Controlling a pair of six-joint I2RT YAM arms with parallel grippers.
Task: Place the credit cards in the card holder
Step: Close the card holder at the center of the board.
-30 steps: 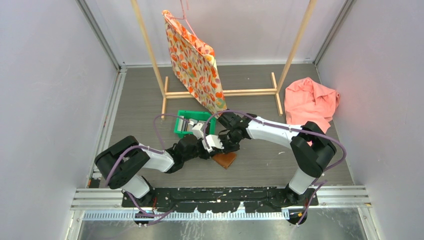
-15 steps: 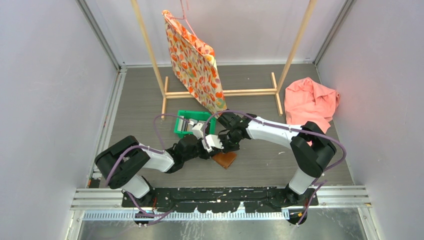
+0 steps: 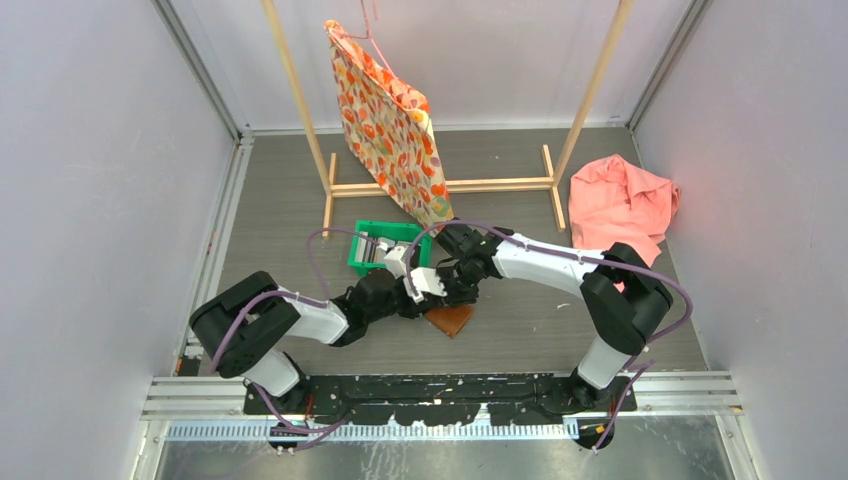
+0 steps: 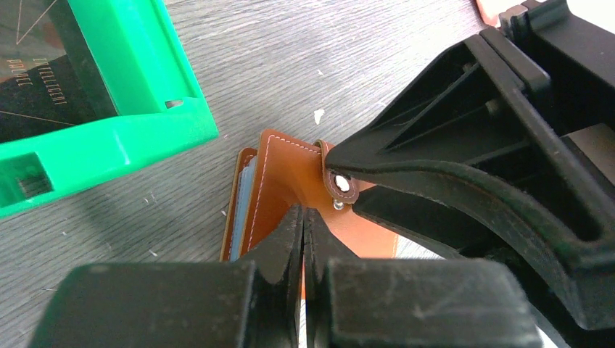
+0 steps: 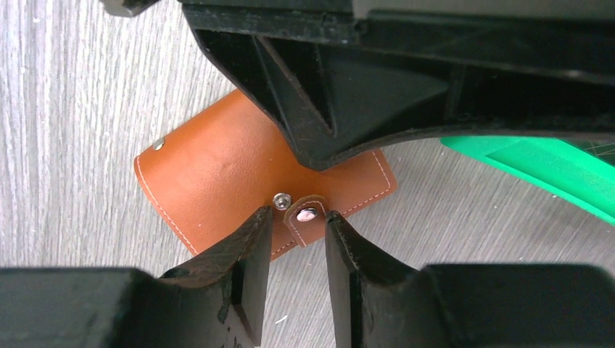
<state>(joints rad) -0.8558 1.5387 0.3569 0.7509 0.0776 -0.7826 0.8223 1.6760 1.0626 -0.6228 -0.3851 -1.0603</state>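
Grey table (image 3: 290,210) bears card holder (image 3: 452,319), green bin (image 3: 358,250), pink cloth (image 3: 620,205).

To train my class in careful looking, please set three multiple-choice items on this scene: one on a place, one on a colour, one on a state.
1. In the overhead view, where does the green bin lie from the brown wallet?
A. Up and to the left.
B. Down and to the right.
C. Directly to the right.

2. What colour is the crumpled cloth?
A. Blue.
B. Pink.
C. White.

3. How do the fingers of the left gripper stand?
A. Wide apart.
B. Shut, tips together.
C. Closed round the bin.

Answers:
1 A, since the bin sits beyond the wallet and leftward.
2 B, since the heap is plainly pink.
3 B, since the left wrist view shows no gap between the tips.
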